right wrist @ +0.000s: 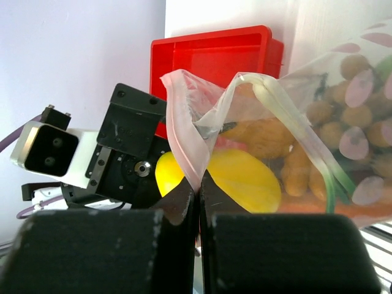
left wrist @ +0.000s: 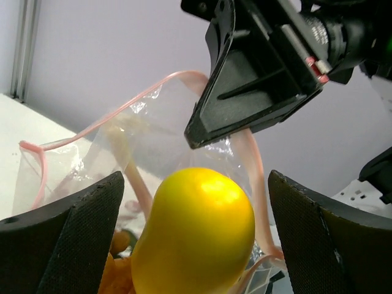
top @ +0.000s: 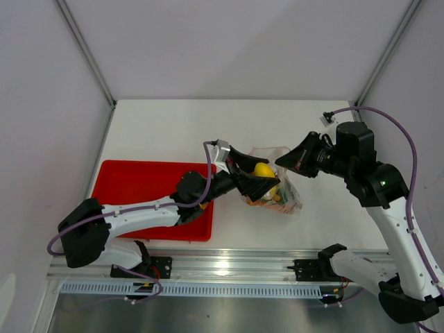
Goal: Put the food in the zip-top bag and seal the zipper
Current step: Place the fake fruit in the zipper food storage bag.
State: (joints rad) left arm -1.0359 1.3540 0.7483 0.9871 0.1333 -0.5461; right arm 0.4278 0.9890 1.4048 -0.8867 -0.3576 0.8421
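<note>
The clear zip-top bag (top: 286, 198) stands right of the red tray with its mouth held open. My right gripper (top: 281, 165) is shut on the bag's mouth edge, pinching the pink zipper strip (right wrist: 184, 122) between its pads (right wrist: 199, 180). My left gripper (top: 258, 179) is at the bag's mouth with its jaws open (left wrist: 196, 184). The yellow lemon (left wrist: 196, 233) sits between the jaws with a gap on each side, partly inside the bag (right wrist: 245, 177). Several tan balls (right wrist: 343, 116), a green stalk (right wrist: 331, 177) and an orange-brown piece (left wrist: 113, 275) lie in the bag.
The red rectangular tray (top: 139, 187) lies at the left, under my left arm; a yellow-orange piece of food shows in it. Grey walls close the table on the back and sides. A metal rail runs along the near edge.
</note>
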